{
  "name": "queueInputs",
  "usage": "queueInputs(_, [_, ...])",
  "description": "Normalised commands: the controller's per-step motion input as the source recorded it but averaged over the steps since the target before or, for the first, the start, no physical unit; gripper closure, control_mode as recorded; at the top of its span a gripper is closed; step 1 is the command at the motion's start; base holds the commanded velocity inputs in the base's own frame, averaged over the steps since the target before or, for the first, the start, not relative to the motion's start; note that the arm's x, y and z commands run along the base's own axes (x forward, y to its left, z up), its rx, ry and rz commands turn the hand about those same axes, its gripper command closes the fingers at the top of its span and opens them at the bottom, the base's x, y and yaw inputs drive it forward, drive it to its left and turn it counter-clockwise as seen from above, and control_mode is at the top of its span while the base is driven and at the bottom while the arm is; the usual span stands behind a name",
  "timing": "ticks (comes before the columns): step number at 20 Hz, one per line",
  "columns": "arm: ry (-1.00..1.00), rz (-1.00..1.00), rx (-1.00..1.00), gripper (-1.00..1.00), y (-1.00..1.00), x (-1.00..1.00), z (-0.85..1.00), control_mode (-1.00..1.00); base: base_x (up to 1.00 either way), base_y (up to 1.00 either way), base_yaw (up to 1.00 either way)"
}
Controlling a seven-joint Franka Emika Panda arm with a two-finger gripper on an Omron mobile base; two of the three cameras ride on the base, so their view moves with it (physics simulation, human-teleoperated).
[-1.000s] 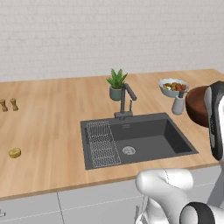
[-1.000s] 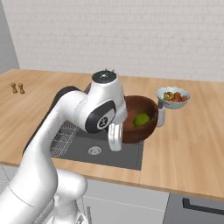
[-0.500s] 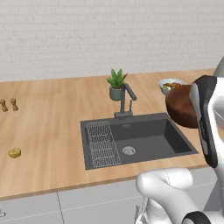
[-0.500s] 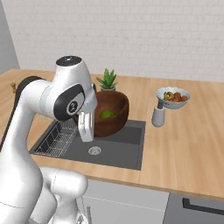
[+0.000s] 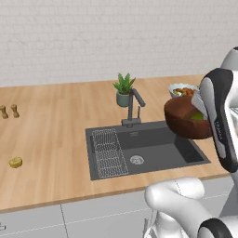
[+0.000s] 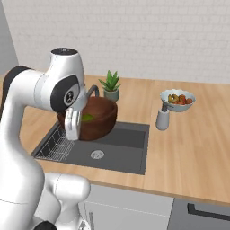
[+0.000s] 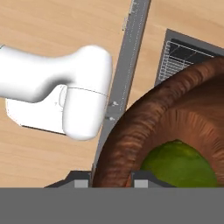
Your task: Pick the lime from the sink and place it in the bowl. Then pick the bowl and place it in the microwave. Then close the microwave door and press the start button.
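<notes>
The hand (image 7: 111, 180) pinches the bowl (image 6: 92, 117) by its rim, one finger inside, one outside, carrying it level above the sink (image 5: 144, 151) so the lime (image 7: 177, 164) sits low inside, likely bound for the microwave.

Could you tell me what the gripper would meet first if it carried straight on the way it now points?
It is already shut on the bowl, fingers either side of its rim, so the bowl's wall comes first. Beyond that, the hand view looks down toward the counter edge beside the sink; depth there is unclear.
</notes>
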Motion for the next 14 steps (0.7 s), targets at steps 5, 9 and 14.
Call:
queueInputs(5, [0.17,0.06,0.00,1.00,0.14,0.05,0.00,-1.00,0.00,0.00,0.00])
queueInputs(9, [-0.34,0.00,0.00,1.00,0.18,-0.19,-0.04,1.00,-0.09,0.04,0.00])
queueInputs(14, [0.00,0.00,0.00,1.00,0.00,0.00,0.00,1.00,-0.05,0.14,0.00])
